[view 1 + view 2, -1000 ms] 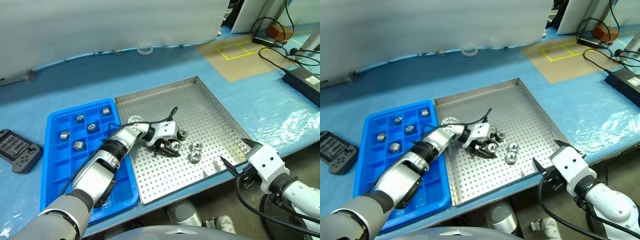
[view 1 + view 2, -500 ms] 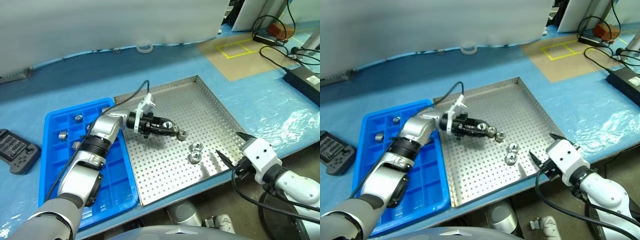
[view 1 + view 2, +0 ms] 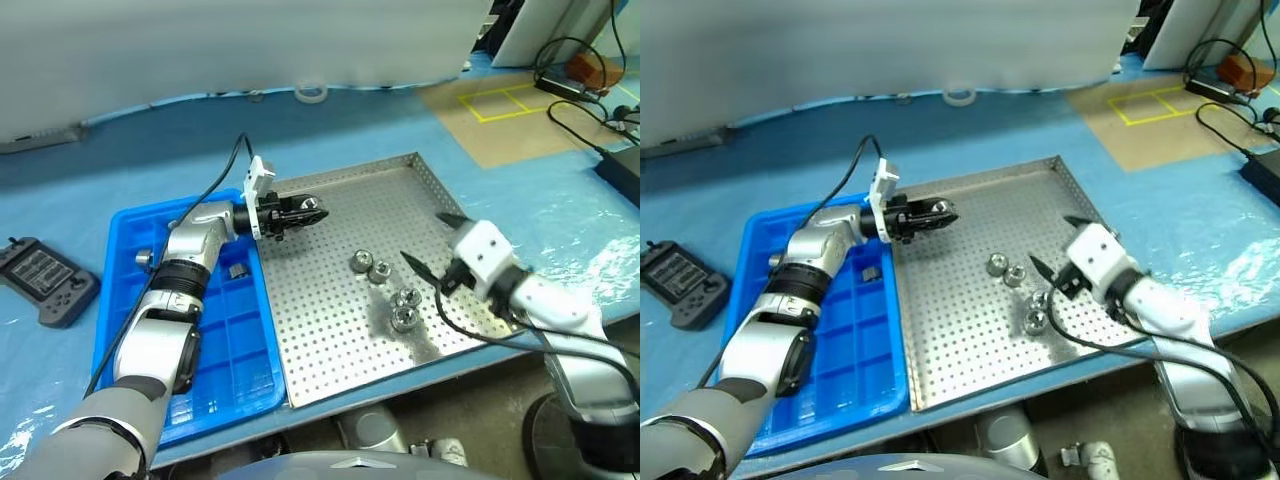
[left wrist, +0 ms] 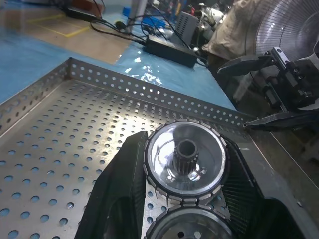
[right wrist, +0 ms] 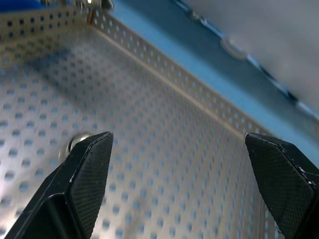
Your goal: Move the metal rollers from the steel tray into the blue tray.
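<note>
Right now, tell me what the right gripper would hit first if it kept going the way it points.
Probably the steel tray floor: the right gripper, open, points over it toward the left gripper, which holds a metal roller. Depth is unclear.

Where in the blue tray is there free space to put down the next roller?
The blue tray has bare compartments along its near rows, beside the steel tray. Its far end is crowded: a roller lies there, another near the outer rim, and the left arm crosses above. The left end effector, holding a roller, is over the steel tray.
</note>
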Controlling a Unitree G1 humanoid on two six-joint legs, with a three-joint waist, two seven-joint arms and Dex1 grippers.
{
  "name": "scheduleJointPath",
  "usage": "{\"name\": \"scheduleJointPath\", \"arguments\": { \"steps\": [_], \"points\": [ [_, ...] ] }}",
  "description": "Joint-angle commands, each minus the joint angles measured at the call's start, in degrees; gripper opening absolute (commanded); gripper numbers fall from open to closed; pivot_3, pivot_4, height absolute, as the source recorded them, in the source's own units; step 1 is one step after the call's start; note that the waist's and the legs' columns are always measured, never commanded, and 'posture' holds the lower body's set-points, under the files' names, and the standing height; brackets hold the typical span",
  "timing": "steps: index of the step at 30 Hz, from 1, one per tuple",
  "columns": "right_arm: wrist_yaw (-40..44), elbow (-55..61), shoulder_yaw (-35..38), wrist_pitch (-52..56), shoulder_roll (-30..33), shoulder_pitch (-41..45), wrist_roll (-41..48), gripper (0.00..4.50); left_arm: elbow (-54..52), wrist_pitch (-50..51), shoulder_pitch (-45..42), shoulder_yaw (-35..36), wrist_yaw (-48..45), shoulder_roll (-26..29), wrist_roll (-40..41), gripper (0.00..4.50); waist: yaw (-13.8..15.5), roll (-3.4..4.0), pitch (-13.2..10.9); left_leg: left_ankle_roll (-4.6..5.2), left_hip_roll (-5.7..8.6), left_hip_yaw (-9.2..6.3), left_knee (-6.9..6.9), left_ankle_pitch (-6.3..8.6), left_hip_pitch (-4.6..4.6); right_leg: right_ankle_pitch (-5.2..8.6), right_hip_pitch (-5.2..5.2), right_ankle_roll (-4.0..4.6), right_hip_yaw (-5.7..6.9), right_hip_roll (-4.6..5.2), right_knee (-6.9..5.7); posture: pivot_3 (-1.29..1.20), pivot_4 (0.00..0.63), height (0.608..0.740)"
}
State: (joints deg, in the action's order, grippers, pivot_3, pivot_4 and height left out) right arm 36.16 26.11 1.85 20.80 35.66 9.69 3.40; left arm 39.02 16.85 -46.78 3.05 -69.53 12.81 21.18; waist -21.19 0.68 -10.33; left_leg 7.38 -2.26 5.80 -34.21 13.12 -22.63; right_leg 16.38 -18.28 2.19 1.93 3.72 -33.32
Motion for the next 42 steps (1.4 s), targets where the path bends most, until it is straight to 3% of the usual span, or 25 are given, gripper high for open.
{"name": "scheduleJointPath", "arguments": {
  "steps": [1,6,12,18,22,34,42],
  "points": [
    [0.55,-3.36,-3.8,-3.29,-1.73,5.26,-0.42,4.5,-6.51,4.69,0.24,2.69,3.6,-3.03,5.23,1.71,1.44,-0.01,-0.01,-0.01,0.0,0.0,-0.02,-0.02,-0.03,0.0,-0.03,0.0,0.06,0.03,-0.07,-0.31,0.15,0.74],
    [-0.53,-7.12,-6.8,-5.39,-4.65,9.02,-1.25,4.5,-5.31,8.8,-4.37,12.55,21.96,-11.67,13.27,1.71,6.27,-0.02,-0.01,0.12,-0.01,0.02,-0.1,-0.2,-0.31,0.04,-0.25,0.07,0.35,0.22,-0.4,-0.28,0.15,0.74],
    [-1.75,-9.71,-7.94,-6.95,-7.06,11.43,-2.15,4.5,-4.21,15.67,-8.12,19.7,34.66,-19.57,22.3,1.71,10.6,-0.02,-0.01,0.23,0.12,0.14,-0.27,-0.32,-0.66,0.01,-0.6,0.08,0.31,0.42,-0.62,-0.28,0.15,0.74],
    [-5.45,-13.49,-7.85,-8.53,-10.38,16.57,-3.77,4.5,-2.93,28.72,-8.12,18.97,34.27,-20.54,27.37,1.71,12.97,-0.02,-0.01,0.37,0.14,0.32,-0.28,-0.4,-0.68,-0.04,-0.72,0.15,0.17,0.44,-0.7,-0.31,0.15,0.74],
    [-7.4,-15.04,-8.56,-9.21,-12.73,18.46,-4.85,4.5,-2.48,31.05,-9.02,18.3,33.04,-20.03,27.86,1.71,13.54,-0.02,-0.01,0.41,0.17,0.5,-0.31,-0.43,-0.7,-0.04,-0.91,0.16,-0.01,0.48,-0.99,-0.34,0.15,0.74],
    [-9.65,-14.02,-8.4,-9.04,-14.68,16.78,-6.56,4.5,0.0,28.06,-10.24,17.9,34.17,-20.45,26.06,1.71,14.05,-0.02,-0.01,0.48,0.15,0.76,-0.37,-0.46,-0.64,-0.04,-1.01,0.16,-0.3,0.49,-1.21,-0.39,0.15,0.74],
    [-9.86,-12.87,-8.33,-8.03,-14.9,16.62,-5.75,4.5,7.34,20.71,-15.17,22.47,36.23,-19.22,26.36,1.71,13.87,-0.03,-0.01,0.48,0.14,0.81,-0.36,-0.46,-0.64,-0.04,-1.07,0.16,-0.34,0.49,-1.22,-0.4,0.15,0.74]
  ]
}}
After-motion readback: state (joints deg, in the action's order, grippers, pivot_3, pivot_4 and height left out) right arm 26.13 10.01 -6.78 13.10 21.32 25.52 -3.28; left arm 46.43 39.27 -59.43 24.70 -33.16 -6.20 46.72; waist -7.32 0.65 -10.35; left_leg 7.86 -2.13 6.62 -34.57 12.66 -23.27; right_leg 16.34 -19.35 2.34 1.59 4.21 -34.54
